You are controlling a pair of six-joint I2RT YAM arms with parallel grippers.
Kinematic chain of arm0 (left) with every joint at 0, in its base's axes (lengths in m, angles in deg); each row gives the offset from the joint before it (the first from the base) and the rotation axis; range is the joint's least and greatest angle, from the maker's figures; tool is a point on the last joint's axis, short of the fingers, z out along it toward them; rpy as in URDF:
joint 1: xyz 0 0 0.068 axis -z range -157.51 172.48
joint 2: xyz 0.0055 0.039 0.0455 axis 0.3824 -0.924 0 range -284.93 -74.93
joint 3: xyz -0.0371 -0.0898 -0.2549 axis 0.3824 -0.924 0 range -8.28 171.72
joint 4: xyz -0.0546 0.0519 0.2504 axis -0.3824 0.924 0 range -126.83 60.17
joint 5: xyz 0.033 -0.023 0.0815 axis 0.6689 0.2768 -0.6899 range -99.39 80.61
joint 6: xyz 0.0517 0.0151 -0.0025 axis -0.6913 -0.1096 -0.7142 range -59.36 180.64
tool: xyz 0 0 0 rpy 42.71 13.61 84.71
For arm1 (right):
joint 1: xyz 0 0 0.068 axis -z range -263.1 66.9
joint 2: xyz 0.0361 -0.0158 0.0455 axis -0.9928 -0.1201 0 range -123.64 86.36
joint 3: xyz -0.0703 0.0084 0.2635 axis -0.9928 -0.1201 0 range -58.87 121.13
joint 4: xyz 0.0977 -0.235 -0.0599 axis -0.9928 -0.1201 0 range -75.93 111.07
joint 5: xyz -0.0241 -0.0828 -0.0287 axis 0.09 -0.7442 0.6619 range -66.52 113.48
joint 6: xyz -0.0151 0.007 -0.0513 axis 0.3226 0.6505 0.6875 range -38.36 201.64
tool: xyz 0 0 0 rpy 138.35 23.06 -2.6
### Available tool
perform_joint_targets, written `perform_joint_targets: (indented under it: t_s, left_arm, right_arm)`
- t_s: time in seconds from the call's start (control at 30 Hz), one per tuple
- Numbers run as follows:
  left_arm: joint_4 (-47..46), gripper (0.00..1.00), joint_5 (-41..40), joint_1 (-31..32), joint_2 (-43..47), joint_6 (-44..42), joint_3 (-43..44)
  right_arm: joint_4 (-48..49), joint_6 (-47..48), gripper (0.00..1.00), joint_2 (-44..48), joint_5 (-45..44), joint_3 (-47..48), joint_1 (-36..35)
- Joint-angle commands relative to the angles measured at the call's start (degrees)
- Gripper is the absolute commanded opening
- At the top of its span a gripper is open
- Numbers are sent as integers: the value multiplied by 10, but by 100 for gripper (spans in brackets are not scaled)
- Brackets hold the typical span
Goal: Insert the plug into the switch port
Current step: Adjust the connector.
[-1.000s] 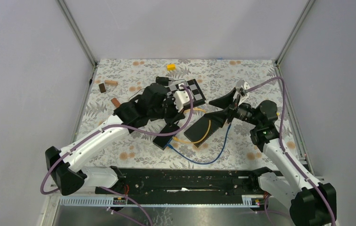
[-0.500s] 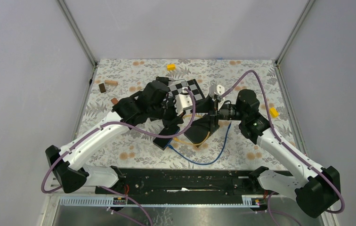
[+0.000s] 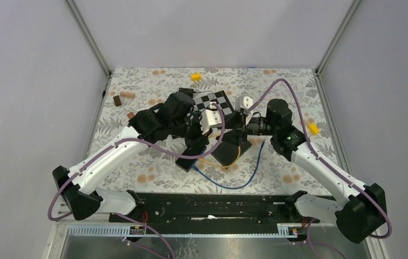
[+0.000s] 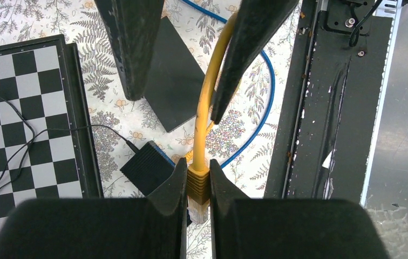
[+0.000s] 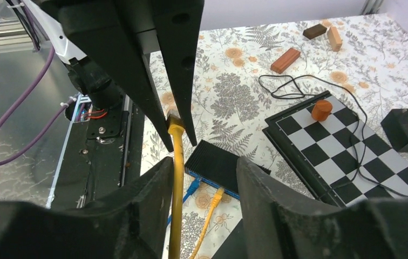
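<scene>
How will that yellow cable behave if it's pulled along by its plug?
Probably floppy: the yellow cable bends in a curve behind the plug. Likely light, being thin, so it should trail along rather than resist.

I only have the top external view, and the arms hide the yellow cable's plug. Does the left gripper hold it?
Observer: Yes, the left gripper is clamped on the yellow plug, clear tip showing between its fingers.
Operator: And the other arm?
Observer: The right gripper is open, its fingers straddling the yellow cable without pinching it.
Operator: And the switch?
Observer: The small black switch box has a blue plug and a second yellow plug at its ports.
</scene>
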Motion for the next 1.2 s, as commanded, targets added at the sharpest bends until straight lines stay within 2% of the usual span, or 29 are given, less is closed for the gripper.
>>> perform_joint_targets:
  t_s: [0.0,0.07,0.1,0.13,0.2,0.33,0.47,0.6,0.7,0.8,0.97,1.17]
  left_arm:
    - [-8,0,19,-2,-5,-9,33]
    - [-9,1,16,-2,-5,-9,34]
    - [-14,7,11,-2,-4,-6,33]
    - [-20,14,8,-2,0,-4,30]
    - [-44,22,-3,-2,20,5,17]
    - [-145,65,-29,-2,96,43,-37]
    - [-273,97,-51,-3,179,108,-98]
    - [-367,98,-111,-4,218,207,-137]
    - [-417,99,-116,-4,224,280,-151]
    - [-475,95,-78,-5,227,344,-170]
    - [-567,86,-14,-6,227,428,-197]
    - [-568,79,-1,-6,220,443,-202]
  right_arm:
    - [7,10,46,-15,33,27,-3]
    - [8,9,26,-18,42,28,-3]
    - [8,8,11,-19,43,28,-3]
    - [9,7,1,-18,44,25,-3]
    - [15,3,0,-9,44,16,-3]
    - [90,-45,0,42,34,-37,-3]
    - [181,-104,0,97,-24,-97,-3]
    - [248,-167,0,134,-71,-136,-3]
    - [312,-228,0,153,-102,-162,-3]
    - [369,-270,0,172,-126,-179,-3]
    - [404,-296,0,195,-144,-191,-3]
    - [409,-290,0,216,-164,-210,-3]
